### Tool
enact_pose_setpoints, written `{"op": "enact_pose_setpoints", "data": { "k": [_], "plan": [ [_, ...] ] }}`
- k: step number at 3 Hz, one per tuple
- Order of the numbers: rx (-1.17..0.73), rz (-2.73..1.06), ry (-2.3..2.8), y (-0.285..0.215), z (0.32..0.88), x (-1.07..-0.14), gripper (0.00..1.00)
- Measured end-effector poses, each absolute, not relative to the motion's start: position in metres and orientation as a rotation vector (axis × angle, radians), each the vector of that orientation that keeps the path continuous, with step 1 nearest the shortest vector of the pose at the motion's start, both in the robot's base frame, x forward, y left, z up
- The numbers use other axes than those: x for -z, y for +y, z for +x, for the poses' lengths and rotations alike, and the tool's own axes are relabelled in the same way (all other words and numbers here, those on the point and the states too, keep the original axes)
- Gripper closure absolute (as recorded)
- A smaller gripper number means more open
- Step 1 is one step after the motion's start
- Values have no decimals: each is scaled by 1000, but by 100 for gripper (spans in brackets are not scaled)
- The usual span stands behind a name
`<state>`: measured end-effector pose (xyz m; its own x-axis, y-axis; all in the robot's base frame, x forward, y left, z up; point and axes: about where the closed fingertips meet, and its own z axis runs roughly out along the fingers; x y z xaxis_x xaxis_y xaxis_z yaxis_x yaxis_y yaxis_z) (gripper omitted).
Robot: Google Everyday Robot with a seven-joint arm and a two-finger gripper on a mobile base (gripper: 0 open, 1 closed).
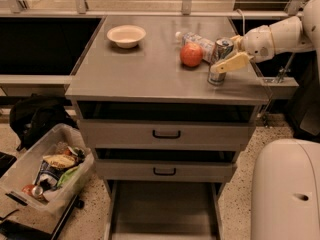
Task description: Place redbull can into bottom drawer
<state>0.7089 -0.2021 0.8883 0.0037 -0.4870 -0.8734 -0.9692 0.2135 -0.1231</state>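
1. The grey metal cabinet top (140,74) stood in a dim room on a speckled floor (240,204). Dark recesses lay to either side of it and metal legs stood behind.
2. A white arm (272,36) reached in from the right over the top's right edge. The white bulk of the robot base (285,189) filled the lower right corner.
3. The gripper (223,59) was at the right side of the top. Its jaws were closing around the redbull can (216,75), with one yellowish finger (231,62) lying across the can's front.
4. The can leaned a little, its shiny top tipped towards the arm. Its base was down at the surface near the right front corner; I could not tell whether it rested there.
5. Just left of the can sat one round orange-red fruit (191,54). One clear plastic bottle (197,40) lay on its side behind the fruit.
6. One pale bowl (126,35) sat well apart from them at the back left, and I could see nothing in it.
7. There were three drawers. The two upper ones were shut, each with one black handle (166,134) (164,171).
8. The bottom drawer (162,209) was pulled out at floor level, showing a bare flat grey floor.
9. On the ground to the left stood one clear plastic bin (75,179) holding a jumble of wrappers and packets. A black bag (37,119) slumped behind it.
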Motion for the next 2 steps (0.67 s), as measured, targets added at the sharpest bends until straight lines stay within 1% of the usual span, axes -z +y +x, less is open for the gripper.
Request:
{"op": "enact_pose_setpoints", "data": {
  "k": [2],
  "plan": [
    [-696,-1400,1616,-202,709,-888,88]
  ]
}}
